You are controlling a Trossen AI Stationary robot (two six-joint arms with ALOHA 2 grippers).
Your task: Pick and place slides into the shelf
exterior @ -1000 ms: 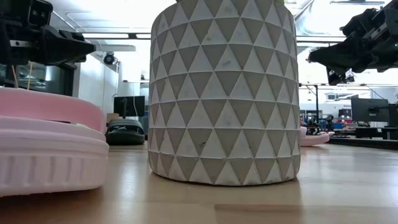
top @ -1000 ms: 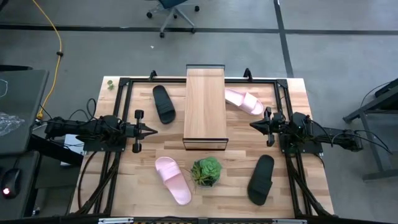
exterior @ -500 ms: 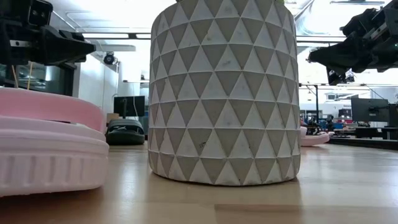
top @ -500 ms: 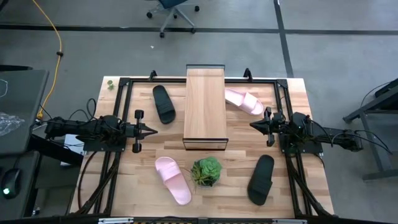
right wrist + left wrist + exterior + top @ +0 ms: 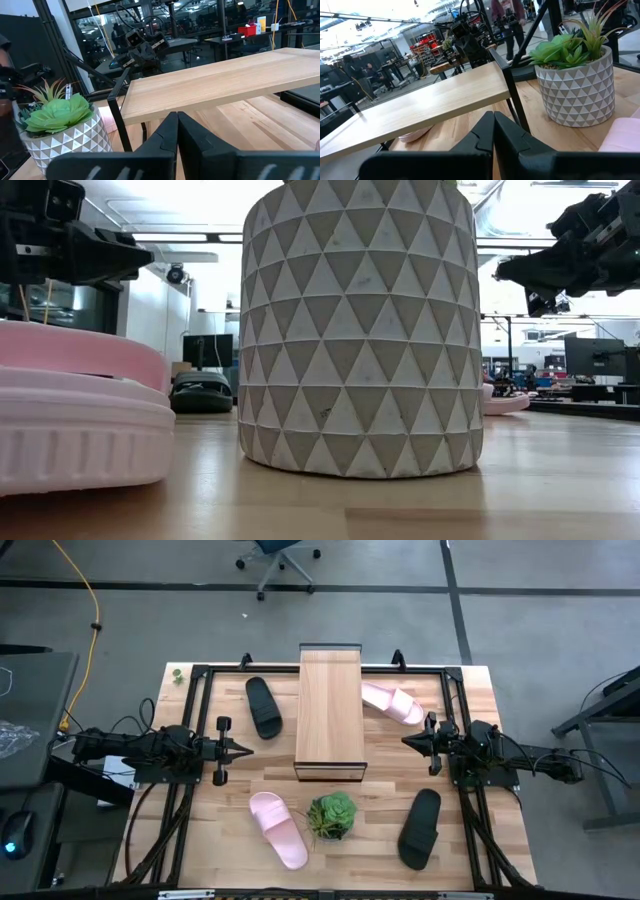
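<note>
slides point(image 5: 277, 828) unmoved since earlier; both hands closed, parked.

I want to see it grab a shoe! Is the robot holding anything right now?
No, nothing yet. The left gripper and right gripper are both shut and empty, either side of the shelf. All four slides lie on the table.

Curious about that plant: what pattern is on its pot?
Raised triangles on a pale grey pot; the low view shows it best.

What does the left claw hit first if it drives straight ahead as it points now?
Probably the shelf. The left claw, shut, points across the table at the shelf's long side near its front end. Height is unclear, so it could meet the plank edge or pass under it.
</note>
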